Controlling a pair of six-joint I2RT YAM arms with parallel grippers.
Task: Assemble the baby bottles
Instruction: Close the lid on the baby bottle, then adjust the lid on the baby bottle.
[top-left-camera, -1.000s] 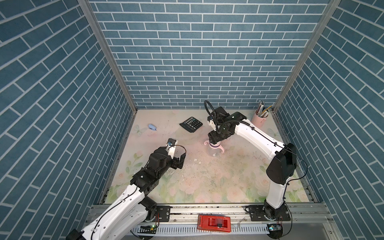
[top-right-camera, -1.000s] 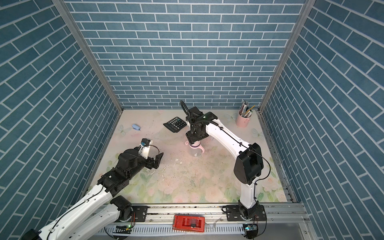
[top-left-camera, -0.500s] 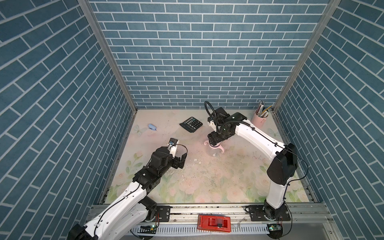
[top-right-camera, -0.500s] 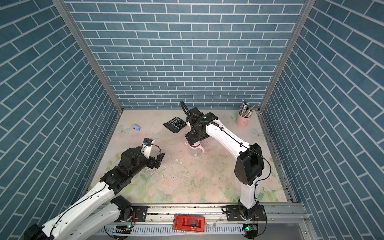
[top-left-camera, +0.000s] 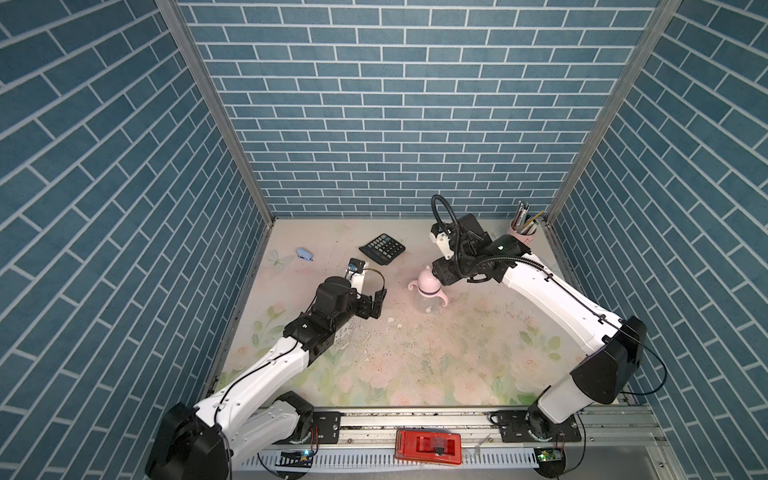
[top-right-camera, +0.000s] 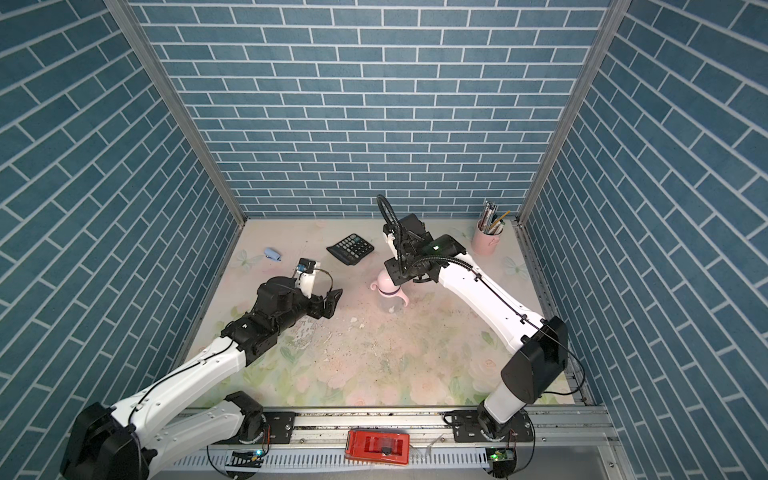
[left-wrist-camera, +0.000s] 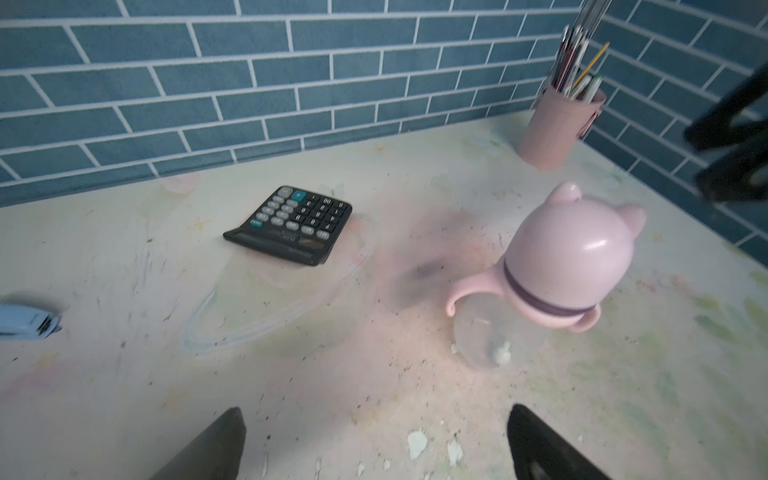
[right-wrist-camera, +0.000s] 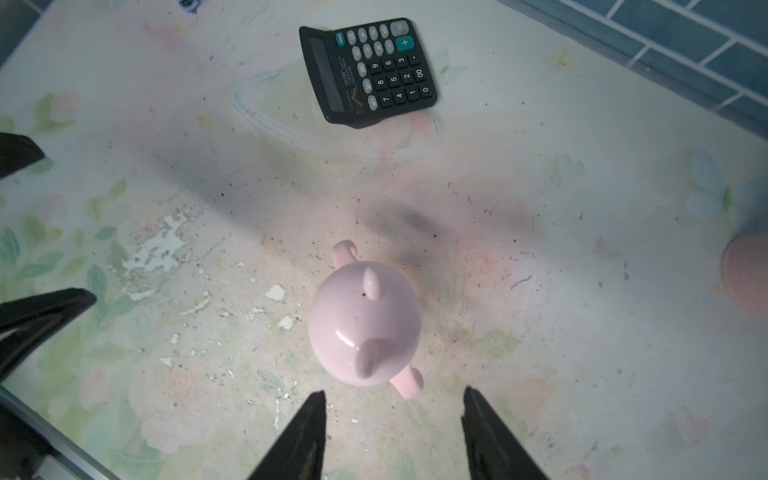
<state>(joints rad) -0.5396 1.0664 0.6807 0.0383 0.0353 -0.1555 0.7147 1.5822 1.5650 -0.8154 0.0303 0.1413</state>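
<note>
Blue brick-patterned walls box in a scuffed floral worktop (top-left-camera: 415, 361), and towards its middle a baby bottle (top-left-camera: 428, 291) stands upright on its own. Its small translucent bottle body (left-wrist-camera: 490, 345) carries the pink looped-handle ring (left-wrist-camera: 465, 291). A purple collar (left-wrist-camera: 540, 302) shows as a thin band above that, and the pink eared dome cap (left-wrist-camera: 569, 257) sits on top. I cannot see the nipple and straw clearly under the cap.

Just beside the cap hangs the right claw (right-wrist-camera: 395, 392), fingers apart, with nothing between them and no contact with the bottle. The left claw (left-wrist-camera: 376, 410) is spread wide and empty, off to the bottle's side and pointed towards it.

To my eye the stack is complete, and the right claw is now closing. I cannot tell whether the cap is pushed fully home. The next move calls for the right arm to lift clear without clipping an ear or a handle, or else for a gentle press on the dome.

Further out lie a black desk calculator (top-left-camera: 382, 248), a small blue stapler-like object (top-left-camera: 304, 254) and a tall pink pen cup (top-left-camera: 524, 233) in the far corner.
</note>
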